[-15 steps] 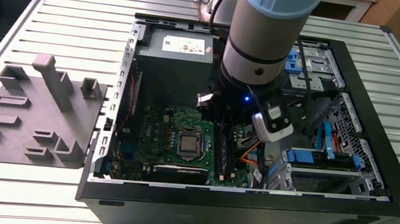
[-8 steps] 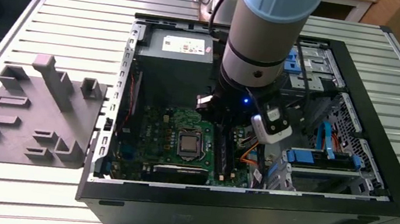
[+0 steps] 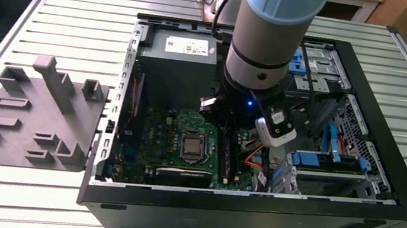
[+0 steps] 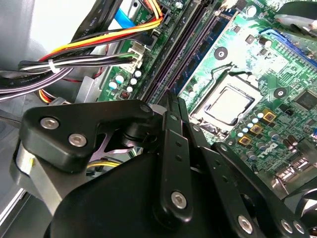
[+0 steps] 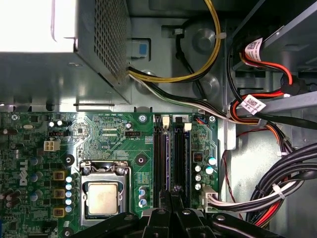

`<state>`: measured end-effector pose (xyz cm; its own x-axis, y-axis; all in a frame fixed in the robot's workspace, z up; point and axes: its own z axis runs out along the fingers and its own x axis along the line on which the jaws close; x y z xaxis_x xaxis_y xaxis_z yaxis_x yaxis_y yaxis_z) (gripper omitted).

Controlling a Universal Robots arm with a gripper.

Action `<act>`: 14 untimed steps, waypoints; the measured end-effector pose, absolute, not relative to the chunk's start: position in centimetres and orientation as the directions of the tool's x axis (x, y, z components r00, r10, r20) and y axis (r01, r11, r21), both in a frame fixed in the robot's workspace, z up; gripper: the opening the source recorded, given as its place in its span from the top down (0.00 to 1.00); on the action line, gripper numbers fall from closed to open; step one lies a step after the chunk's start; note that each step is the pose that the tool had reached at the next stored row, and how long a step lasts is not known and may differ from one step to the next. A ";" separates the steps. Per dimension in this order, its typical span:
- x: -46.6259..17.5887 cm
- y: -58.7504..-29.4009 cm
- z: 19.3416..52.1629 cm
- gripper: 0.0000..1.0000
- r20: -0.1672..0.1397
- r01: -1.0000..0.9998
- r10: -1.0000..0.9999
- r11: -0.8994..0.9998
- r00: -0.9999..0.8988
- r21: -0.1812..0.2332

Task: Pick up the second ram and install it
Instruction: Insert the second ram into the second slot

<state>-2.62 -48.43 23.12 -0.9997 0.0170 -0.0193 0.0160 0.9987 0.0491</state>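
1. Ram (image 4: 200, 54) stands on edge in the motherboard slots (image 5: 171, 153), at 3 o'clock from the CPU socket (image 3: 192, 146) in the exterior view
2. Gripper (image 4: 173, 106) is clenched just over those slots; whether it nips a stick I cannot tell
3. Likely light, stiff and fragile: grip the long edges, not the chips

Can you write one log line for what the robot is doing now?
pincer: shut, over RAM slots | motherboard: CPU bare | PC case: open

The arm (image 3: 267, 33) descends near-vertically in the exterior view, wrist lowest. The gripper (image 4: 174, 106) points straight down. In both wrist views its two slim black fingers (image 5: 174, 194) stand pressed together, tips level, with no visible gap between them. Linkage bars (image 4: 79, 131) fold out to either side behind the fingers.
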 end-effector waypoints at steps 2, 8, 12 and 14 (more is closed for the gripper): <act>-2.6 -48.4 23.1 0.88 -0.019 0.016 0.017 0.999 -1.000 0.049; -2.6 -48.4 23.0 0.88 -0.019 0.016 0.017 0.999 -1.000 0.049; -2.6 -48.4 22.9 0.88 -0.019 0.016 0.017 0.999 -1.000 0.049; -2.6 -48.4 22.9 0.88 -0.019 0.016 0.017 0.999 -1.000 0.049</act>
